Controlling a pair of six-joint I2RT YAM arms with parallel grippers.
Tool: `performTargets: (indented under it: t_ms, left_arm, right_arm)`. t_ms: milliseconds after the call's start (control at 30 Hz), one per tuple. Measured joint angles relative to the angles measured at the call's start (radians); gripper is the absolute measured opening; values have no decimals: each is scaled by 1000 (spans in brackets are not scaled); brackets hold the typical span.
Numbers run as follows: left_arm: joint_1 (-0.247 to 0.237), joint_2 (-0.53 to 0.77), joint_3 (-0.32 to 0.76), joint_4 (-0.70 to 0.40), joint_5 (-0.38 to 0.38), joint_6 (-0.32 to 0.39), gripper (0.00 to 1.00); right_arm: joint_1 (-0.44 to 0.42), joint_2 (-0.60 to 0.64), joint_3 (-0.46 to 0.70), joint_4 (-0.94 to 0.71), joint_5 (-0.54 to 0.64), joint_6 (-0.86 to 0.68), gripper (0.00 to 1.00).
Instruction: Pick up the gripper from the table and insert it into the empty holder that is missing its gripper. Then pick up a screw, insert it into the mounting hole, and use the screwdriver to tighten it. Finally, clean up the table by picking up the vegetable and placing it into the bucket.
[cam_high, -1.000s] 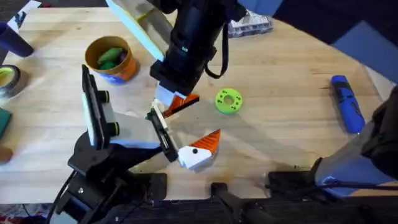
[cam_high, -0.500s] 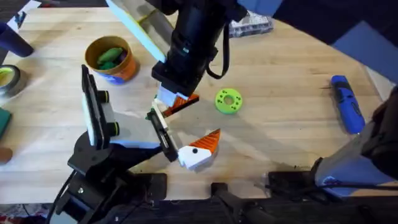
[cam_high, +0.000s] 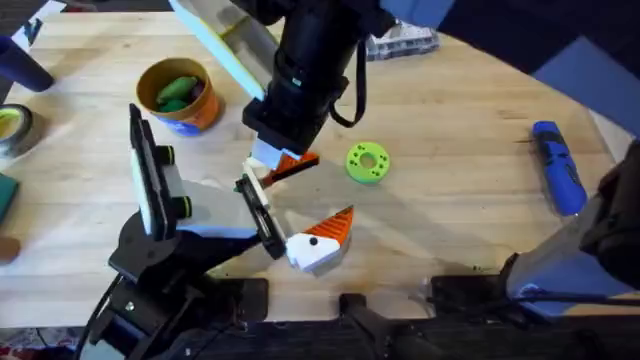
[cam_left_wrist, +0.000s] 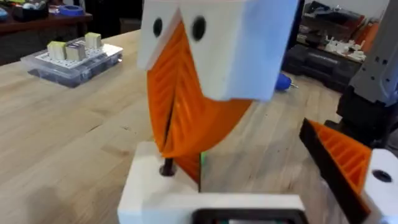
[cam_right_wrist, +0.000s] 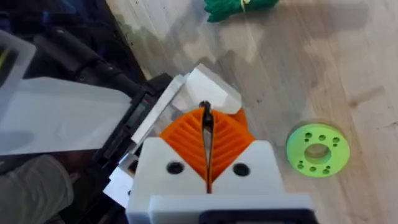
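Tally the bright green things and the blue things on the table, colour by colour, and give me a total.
Bright green: 1, the round disc with holes.
Blue: 2, the screwdriver near the right edge and the dark cup at the far left.
Total: 3

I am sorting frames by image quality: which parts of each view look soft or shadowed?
Overhead: the raised arm is large and dark, casting shadow on the table by the green disc. Left wrist: the close orange pads are soft, the background clearer. Right wrist: the holder at the side is blurred and dim.
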Motion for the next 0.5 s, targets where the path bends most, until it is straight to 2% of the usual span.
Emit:
performTargets:
  t_ms: [500]
  left_arm:
    - [0,0,0,0,0,4,986]
  right_arm:
    - [2,0,0,49,3,7,6]
